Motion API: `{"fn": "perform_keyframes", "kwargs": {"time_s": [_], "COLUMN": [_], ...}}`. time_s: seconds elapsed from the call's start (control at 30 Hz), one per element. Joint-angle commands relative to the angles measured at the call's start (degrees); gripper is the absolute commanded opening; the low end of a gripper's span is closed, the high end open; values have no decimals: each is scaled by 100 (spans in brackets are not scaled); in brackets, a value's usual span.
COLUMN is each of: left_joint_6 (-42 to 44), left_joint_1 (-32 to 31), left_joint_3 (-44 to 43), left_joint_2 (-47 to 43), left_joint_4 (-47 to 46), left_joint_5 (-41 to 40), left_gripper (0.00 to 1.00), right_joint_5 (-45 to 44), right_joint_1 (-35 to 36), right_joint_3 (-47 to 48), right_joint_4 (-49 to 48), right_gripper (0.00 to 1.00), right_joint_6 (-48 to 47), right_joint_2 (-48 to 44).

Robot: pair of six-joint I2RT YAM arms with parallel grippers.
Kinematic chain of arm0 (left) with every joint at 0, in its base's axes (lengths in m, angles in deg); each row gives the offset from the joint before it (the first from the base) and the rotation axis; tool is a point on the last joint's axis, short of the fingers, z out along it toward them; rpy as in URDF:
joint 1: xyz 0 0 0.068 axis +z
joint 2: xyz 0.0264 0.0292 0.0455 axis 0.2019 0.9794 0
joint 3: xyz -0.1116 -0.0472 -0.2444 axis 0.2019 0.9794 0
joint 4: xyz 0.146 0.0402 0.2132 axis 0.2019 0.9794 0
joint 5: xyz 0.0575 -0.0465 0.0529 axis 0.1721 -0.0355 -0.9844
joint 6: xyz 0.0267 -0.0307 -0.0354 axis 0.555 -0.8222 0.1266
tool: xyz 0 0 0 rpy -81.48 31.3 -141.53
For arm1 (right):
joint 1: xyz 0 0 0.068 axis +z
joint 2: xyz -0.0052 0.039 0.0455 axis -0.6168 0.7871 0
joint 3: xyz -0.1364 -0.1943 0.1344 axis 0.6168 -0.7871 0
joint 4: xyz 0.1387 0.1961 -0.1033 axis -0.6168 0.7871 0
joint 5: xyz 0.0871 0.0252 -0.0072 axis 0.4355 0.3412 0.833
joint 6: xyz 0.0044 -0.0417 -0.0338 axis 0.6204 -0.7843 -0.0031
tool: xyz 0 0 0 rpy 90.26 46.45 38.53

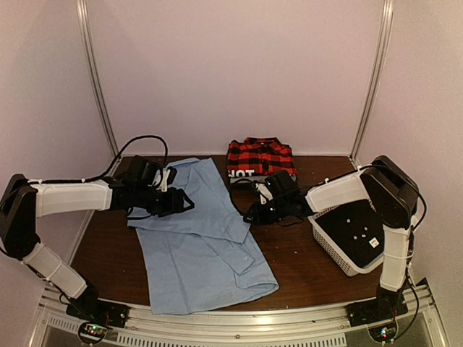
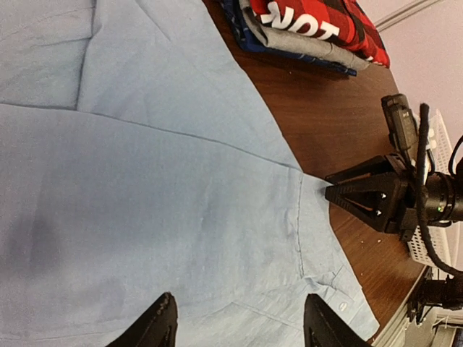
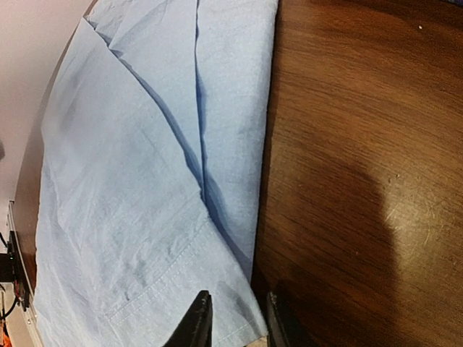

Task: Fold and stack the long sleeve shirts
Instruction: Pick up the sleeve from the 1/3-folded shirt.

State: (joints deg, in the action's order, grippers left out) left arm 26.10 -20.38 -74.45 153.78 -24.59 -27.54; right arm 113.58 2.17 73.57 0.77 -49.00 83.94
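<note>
The light blue shirt (image 1: 195,238) (image 2: 145,181) (image 3: 130,181) lies spread on the brown table, one side folded over itself. My left gripper (image 1: 181,202) (image 2: 239,300) hovers open just above its upper part, with nothing between the fingers. At the shirt's right edge my right gripper (image 1: 253,215) (image 3: 237,296) (image 2: 329,191) stands low, jaws narrow but apart, straddling a corner of the folded cloth. The red-and-black plaid shirt (image 1: 260,155) (image 2: 340,18) sits folded at the back centre on top of other folded garments.
A white mesh basket (image 1: 329,242) (image 2: 421,249) with a dark garment (image 1: 354,231) inside stands at the right, under the right arm. Bare wood (image 3: 362,144) lies between the blue shirt and the basket. Walls close in the table's back and sides.
</note>
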Motion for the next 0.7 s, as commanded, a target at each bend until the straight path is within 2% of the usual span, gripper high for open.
{"fn": "perform_keyframes", "kwargs": {"time_s": [0.0,0.23,0.5,0.67], "left_joint_6": [-69,-480,-1368,-2166], "left_joint_1": [213,215,187,-246], "left_joint_3": [134,590,1646,2226], "left_joint_2": [-358,-957,-2259,-3182], "left_joint_4": [114,1032,1946,2374], "left_joint_5": [-186,-495,-334,-221], "left_gripper": [61,61,59,53], "right_joint_5": [-108,-22,-109,-69], "right_joint_1": [43,58,97,136], "right_joint_3": [170,200,315,453], "right_joint_4": [96,140,278,314], "right_gripper": [19,0,0,0], "right_joint_6": [-96,-57,7,-32], "right_joint_2": [18,-257,-848,-1088]}}
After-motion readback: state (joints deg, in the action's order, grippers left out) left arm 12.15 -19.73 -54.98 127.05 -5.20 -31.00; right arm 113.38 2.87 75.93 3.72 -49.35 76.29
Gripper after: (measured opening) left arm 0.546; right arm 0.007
